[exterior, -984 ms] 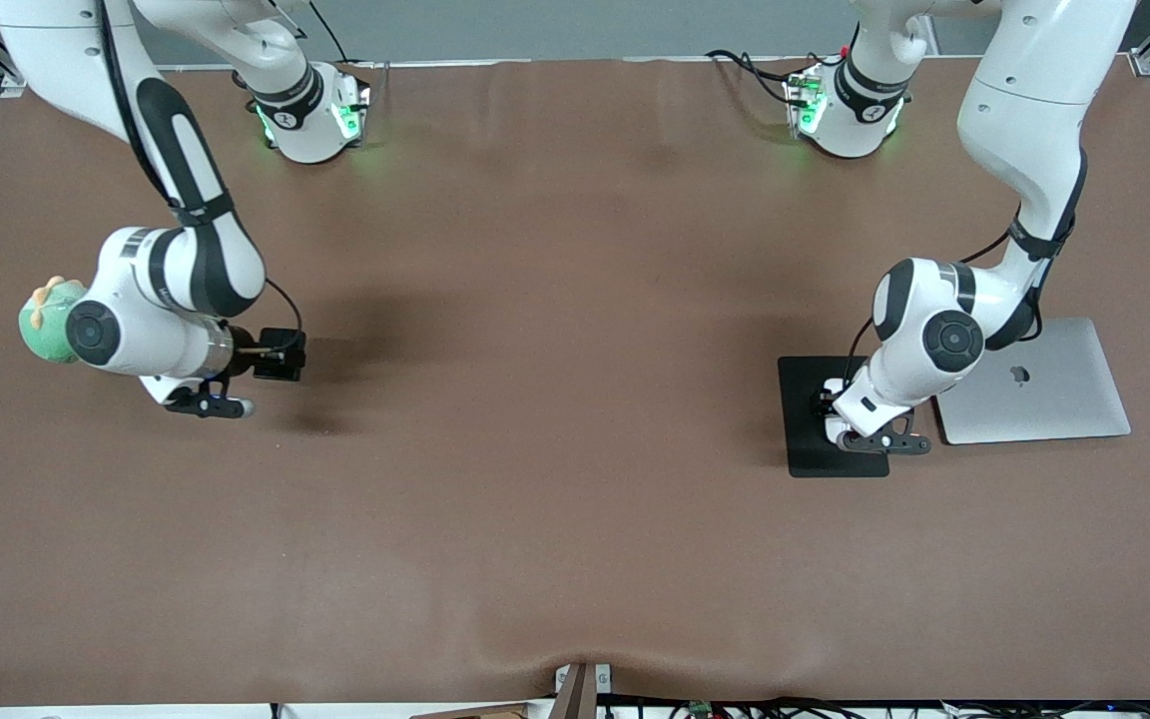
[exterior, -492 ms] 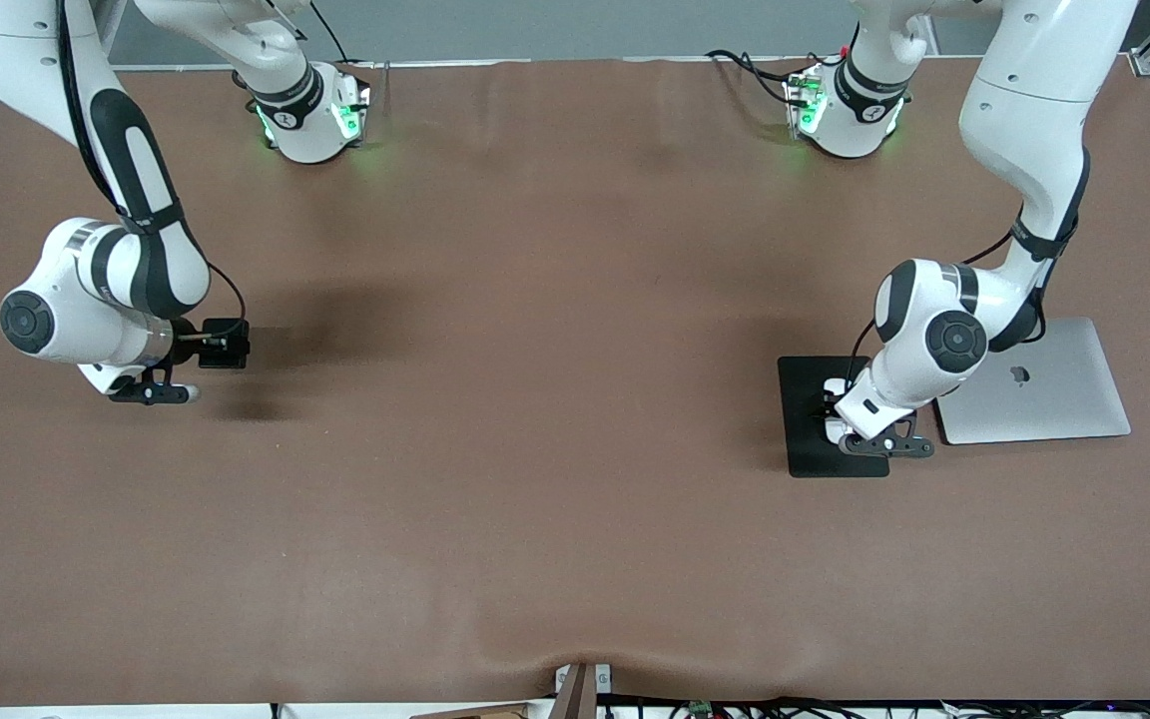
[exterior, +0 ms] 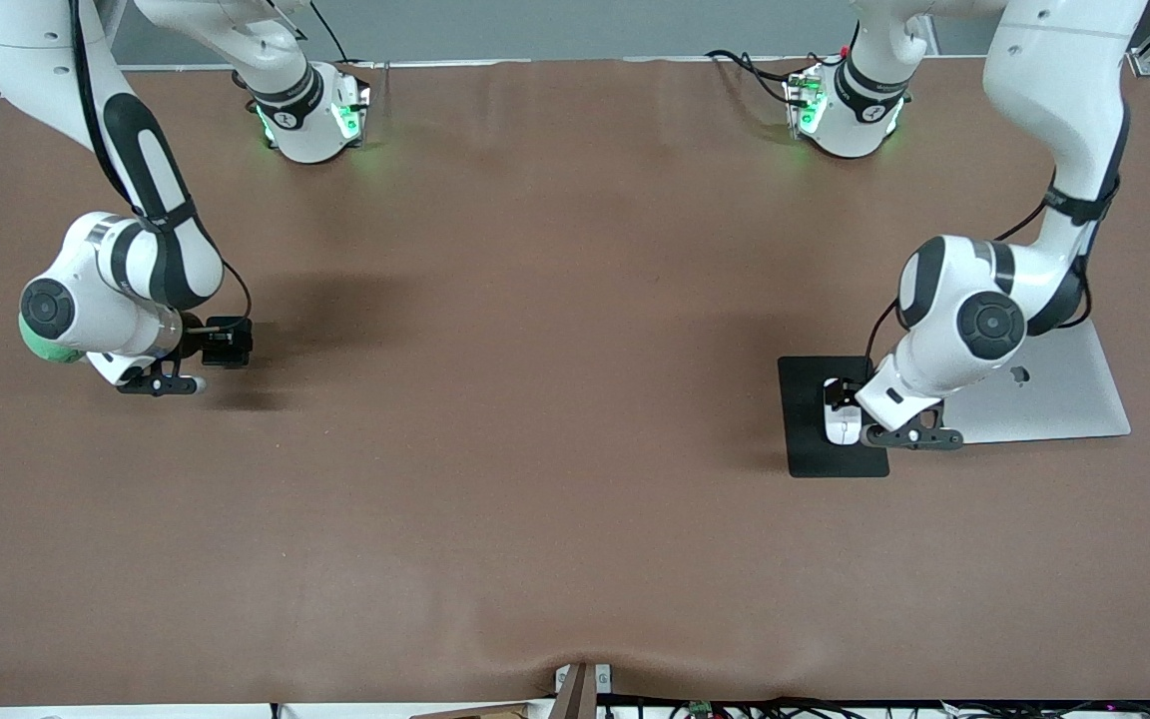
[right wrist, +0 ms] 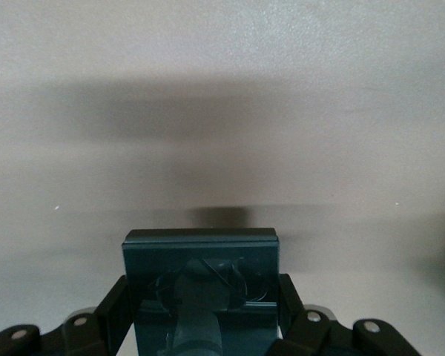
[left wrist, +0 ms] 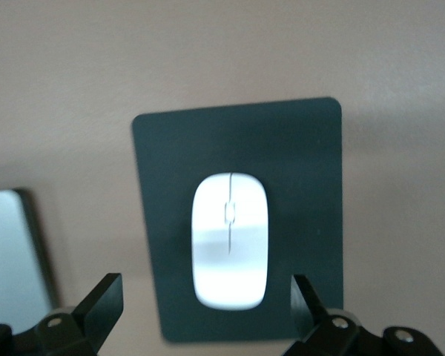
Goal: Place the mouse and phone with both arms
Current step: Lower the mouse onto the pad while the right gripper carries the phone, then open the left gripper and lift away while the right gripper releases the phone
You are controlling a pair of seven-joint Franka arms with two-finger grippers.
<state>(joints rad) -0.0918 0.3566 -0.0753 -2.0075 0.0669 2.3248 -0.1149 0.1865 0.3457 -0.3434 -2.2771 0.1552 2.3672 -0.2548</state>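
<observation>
The white mouse (exterior: 843,424) (left wrist: 229,239) lies on the black mouse pad (exterior: 807,419) (left wrist: 163,163), free of any grip. My left gripper (exterior: 912,436) (left wrist: 204,300) hovers open well above the pad's edge beside the laptop, one finger (left wrist: 104,300) on each side of the mouse's rear end and apart from it. My right gripper (exterior: 176,384) (right wrist: 200,300) is shut on the black phone (right wrist: 200,274), low over the bare table at the right arm's end. The front view shows the phone in the gripper.
A closed silver laptop (exterior: 1044,394) (left wrist: 11,252) lies beside the mouse pad, toward the left arm's end. A green plush toy (exterior: 41,348) peeks out from under the right arm's wrist. The brown table cover (exterior: 535,399) stretches between the two arms.
The left gripper opened, let go of the mouse and rose toward the laptop, uncovering the mouse on the pad. The right arm swung toward its end of the table with the phone, covering the toy.
</observation>
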